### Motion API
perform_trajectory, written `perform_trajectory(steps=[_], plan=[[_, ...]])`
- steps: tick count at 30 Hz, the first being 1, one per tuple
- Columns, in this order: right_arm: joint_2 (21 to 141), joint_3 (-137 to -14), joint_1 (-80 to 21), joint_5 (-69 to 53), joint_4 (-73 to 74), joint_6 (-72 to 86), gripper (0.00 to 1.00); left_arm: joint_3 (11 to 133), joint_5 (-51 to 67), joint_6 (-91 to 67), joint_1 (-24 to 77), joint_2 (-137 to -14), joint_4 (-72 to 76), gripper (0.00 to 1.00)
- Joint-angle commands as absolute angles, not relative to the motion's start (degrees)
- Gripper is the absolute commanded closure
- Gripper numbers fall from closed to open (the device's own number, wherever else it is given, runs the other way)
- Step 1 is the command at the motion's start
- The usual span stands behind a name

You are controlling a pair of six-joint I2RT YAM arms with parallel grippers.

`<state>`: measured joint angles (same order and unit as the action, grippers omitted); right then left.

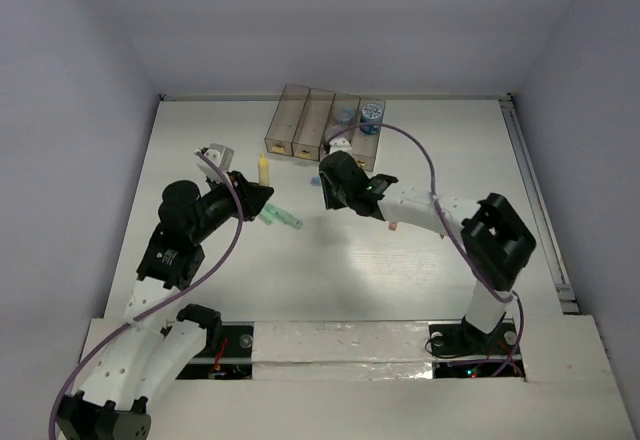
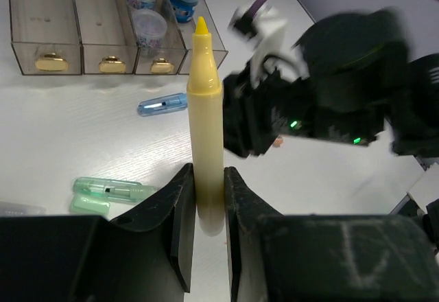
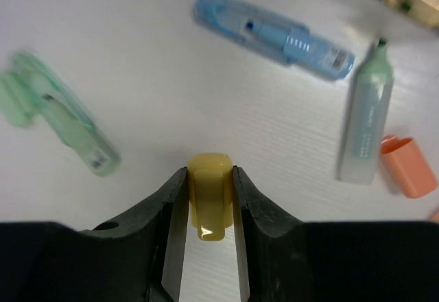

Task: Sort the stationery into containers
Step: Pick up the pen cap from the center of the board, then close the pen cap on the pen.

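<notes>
Left gripper (image 2: 209, 192) clamps the lower end of a yellow marker (image 2: 206, 103), whose bare tip points toward the containers (image 2: 41, 41) at the far edge of the desk (image 1: 420, 270). Beside it, the right gripper (image 3: 210, 182) pinches a stubby yellow cap (image 3: 210, 206). A blue stick (image 3: 274, 34), a green stick (image 3: 367, 123) and an orange cap (image 3: 408, 168) lie loose mid-desk. Round rolls (image 2: 147, 24) sit in the two rightmost containers.

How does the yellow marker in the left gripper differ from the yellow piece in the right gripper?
The yellow marker is long, reaching well past the left gripper; the yellow piece is a short stub barely clearing the right gripper. The yellow marker ends in a bare pointed tip; the yellow piece ends rounded and closed, like a cap. Both are the same pale yellow, each clamped between fingers.
</notes>
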<state>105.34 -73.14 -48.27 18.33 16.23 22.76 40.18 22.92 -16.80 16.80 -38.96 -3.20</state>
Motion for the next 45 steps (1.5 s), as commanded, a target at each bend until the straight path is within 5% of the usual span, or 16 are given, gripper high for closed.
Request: perform_trajectory(steps=[1,15,45], plan=[[96.5,-76.6,-48.3,19.6,5.0,24.2,0.96,41.2,24.8,-17.3,16.6,-39.9,-0.4,1.00],[92.5,-83.7,-48.3,10.6,-19.7,33.0,0.96,41.3,26.7,-17.3,16.6,-44.3,-0.4,1.00],[99.2,-87.4,-53.7,8.4,-18.3,35.2,0.94,41.6,22.9,-17.4,16.1,-42.6,0.3,1.00]])
